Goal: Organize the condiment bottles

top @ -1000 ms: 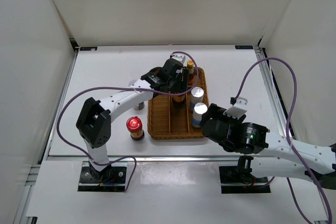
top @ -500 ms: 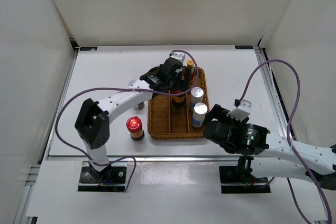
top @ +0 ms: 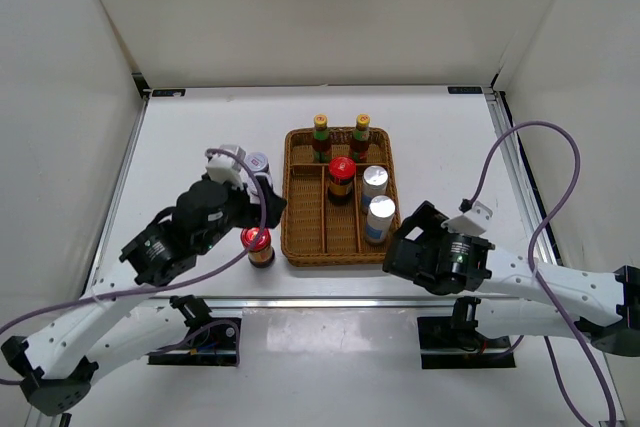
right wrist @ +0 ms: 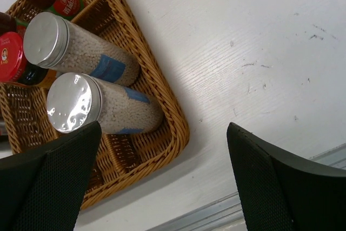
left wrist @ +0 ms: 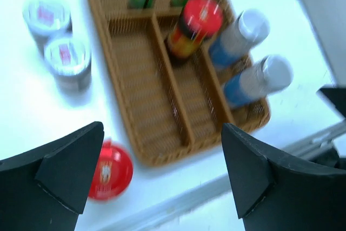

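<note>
Bottles [top: 341, 175] in and left of tray [top: 335, 259]; white table [top: 200, 137], white walls [top: 300, 17]; left-wrist view blurred; left gripper [left wrist: 162, 128], right gripper [right wrist: 163, 125] spread, empty.

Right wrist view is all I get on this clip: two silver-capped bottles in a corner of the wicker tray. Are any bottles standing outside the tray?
Observer: Yes. A red-lidded jar stands on the table just left of the tray.
Operator: Only that one?
Observer: No. Two grey-lidded jars stand side by side on the table farther back, also left of the tray.
Operator: Is the left arm holding anything?
Observer: No. The left gripper is open and empty, hovering near that red-lidded jar.
</note>
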{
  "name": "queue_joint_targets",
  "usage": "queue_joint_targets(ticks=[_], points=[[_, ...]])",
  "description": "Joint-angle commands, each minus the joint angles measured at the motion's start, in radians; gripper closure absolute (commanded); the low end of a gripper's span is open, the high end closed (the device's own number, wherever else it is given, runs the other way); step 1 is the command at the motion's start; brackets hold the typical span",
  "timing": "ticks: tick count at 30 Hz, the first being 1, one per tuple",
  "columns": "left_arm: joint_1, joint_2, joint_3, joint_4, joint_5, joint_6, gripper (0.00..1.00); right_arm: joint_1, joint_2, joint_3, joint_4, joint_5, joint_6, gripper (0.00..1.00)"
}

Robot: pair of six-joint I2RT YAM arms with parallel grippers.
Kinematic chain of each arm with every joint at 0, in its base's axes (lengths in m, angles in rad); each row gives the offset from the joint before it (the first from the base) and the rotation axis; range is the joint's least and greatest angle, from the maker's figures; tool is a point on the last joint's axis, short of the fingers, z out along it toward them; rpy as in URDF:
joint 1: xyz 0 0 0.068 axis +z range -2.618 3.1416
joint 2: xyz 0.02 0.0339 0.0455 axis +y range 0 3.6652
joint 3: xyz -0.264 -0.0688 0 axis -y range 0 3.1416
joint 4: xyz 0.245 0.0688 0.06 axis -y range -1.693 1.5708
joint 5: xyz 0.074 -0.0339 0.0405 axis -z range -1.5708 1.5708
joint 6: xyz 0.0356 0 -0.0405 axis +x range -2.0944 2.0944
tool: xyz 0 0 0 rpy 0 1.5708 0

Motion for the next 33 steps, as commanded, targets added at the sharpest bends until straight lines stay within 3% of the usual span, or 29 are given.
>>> queue_joint_targets(ticks=[1,9,19,33], points=[[-0.003,-0.010,-0.099,-0.135,0.052,-0.117,0.00,0.007,0.004,0.039,-0.263,0.022,0.300,0.00],[-0.003,0.002,-0.156,-0.273,-0.060,-0.308,0.00,0.007,-0.005,0.029,-0.263,0.022,0.300,0.00],[-0.003,0.105,-0.197,-0.273,-0.109,-0.354,0.00,0.007,-0.025,0.011,-0.243,0.022,0.300,0.00],[-0.003,0.022,-0.145,-0.319,-0.244,-0.397,0.00,0.007,-0.055,-0.007,-0.234,0.022,0.291,0.00]])
